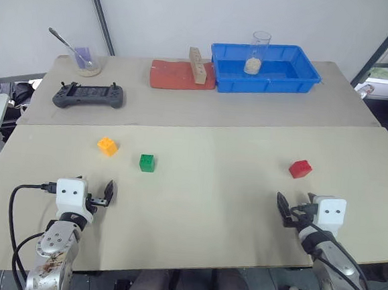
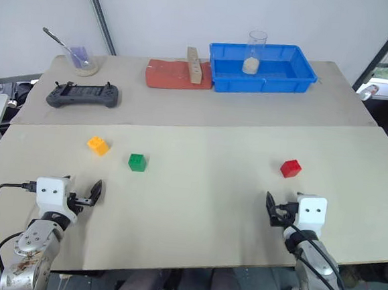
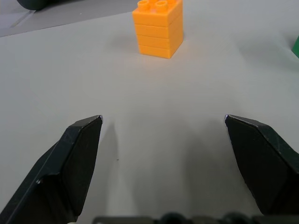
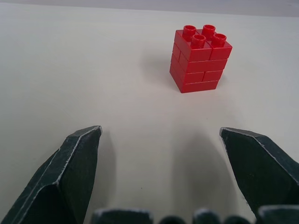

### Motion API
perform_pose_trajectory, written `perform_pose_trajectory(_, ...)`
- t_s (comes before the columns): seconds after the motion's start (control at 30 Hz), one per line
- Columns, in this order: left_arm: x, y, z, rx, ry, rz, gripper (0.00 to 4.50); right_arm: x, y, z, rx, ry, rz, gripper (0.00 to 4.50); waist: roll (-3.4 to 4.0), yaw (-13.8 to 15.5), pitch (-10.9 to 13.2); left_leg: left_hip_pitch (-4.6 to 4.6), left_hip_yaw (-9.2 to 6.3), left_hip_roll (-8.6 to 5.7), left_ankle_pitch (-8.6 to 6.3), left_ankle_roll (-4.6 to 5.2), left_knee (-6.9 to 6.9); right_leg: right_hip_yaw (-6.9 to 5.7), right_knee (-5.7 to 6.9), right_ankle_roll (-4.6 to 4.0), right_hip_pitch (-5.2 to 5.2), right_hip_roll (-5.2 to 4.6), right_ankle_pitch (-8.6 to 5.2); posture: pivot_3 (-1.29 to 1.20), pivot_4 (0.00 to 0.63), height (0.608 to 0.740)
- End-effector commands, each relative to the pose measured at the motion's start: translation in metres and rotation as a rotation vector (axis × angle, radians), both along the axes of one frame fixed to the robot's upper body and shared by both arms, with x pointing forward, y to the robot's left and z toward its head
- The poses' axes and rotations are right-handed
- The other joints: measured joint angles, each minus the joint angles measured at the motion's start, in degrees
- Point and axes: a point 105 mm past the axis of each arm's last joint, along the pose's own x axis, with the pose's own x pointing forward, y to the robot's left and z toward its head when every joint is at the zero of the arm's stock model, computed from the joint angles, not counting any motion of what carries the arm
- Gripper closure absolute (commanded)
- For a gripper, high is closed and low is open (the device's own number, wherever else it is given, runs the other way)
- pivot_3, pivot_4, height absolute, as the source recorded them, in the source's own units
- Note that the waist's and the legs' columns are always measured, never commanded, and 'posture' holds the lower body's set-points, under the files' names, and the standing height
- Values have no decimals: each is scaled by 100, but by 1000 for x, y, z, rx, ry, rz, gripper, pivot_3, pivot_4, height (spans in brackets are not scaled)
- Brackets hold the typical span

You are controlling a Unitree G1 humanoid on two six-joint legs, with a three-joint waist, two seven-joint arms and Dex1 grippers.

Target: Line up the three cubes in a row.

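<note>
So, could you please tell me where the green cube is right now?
In the left eye view, the green cube sits on the left half of the near table, just right of the orange-yellow cube and far left of the red cube.

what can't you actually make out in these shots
- Green cube: in the left wrist view the frame edge cuts off all but a sliver.
- Glass in the blue bin: its pale contents are too small to identify in the head views.
- Cup at the table's far left: what the spoon rests in is too small to tell.
</note>
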Motion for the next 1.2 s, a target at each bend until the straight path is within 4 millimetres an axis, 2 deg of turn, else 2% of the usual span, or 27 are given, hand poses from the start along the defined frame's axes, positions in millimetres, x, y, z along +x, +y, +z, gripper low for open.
perform_pose_trajectory(0.03,-4,7,1,-13,14,1,55,-2,3,4,-9,-15,4,0,0,0,0,0,0,0,0,0,0,0,0,0,0,0,0,0,150,740)
perform_pose_trajectory(0.2,-3,-1,41,-94,-88,-166,55,-6,-3,19,-51,-44,14,0,-13,-4,16,-14,0,0,-1,1,-1,-1,0,-4,-16,0,-4,0,150,740)
perform_pose_trajectory(0.33,0,-15,85,-67,-133,-392,55,-8,-6,33,-52,-56,50,0,-17,20,32,-20,0,-2,-1,0,-1,-2,-1,-5,-17,-4,-2,0,150,740)
perform_pose_trajectory(0.4,1,-22,99,-60,-134,-470,55,-8,-8,37,-54,-56,65,0,-17,18,36,-20,0,-3,-1,-1,-1,-4,0,-5,-16,-5,-3,0,150,740)
perform_pose_trajectory(0.5,14,-49,128,-16,-140,-695,55,-8,-13,45,-61,-51,97,0,-12,41,51,-19,0,-4,-1,-1,-1,-7,-1,-6,-15,-4,-2,0,150,740)
perform_pose_trajectory(0.53,18,-65,137,-3,-140,-794,55,-8,-14,45,-57,-45,108,0,-10,47,53,-21,0,-4,1,-4,-1,-14,-2,-6,-17,0,-2,0,150,740)
perform_pose_trajectory(0.63,23,-101,153,15,-129,-1015,55,-5,-21,45,-52,-32,117,0,-8,23,54,-19,0,-7,1,-4,-1,-16,-2,-42,-14,7,20,0,150,740)
perform_pose_trajectory(0.7,24,-128,160,39,-123,-1185,55,-1,-25,45,-45,-27,126,0,-11,5,57,-20,0,-12,1,-2,-1,-15,-2,-47,-12,12,23,0,150,740)
perform_pose_trajectory(0.87,22,-168,163,76,-95,-1465,55,13,-32,44,-33,-18,141,0,-16,-59,61,-30,3,-9,3,5,-1,-12,6,-54,-12,23,28,0,150,740)
perform_pose_trajectory(1.03,23,-192,170,80,-127,-1600,55,36,-30,45,-38,-24,189,0,-18,-77,66,-35,3,-4,25,42,-3,-1,7,-56,-15,37,29,0,150,740)
perform_pose_trajectory(1.2,28,-199,171,82,-147,-1623,55,59,-28,46,-26,-20,225,0,-18,-85,67,-38,3,-4,26,47,-2,3,6,-57,-16,39,29,0,150,740)
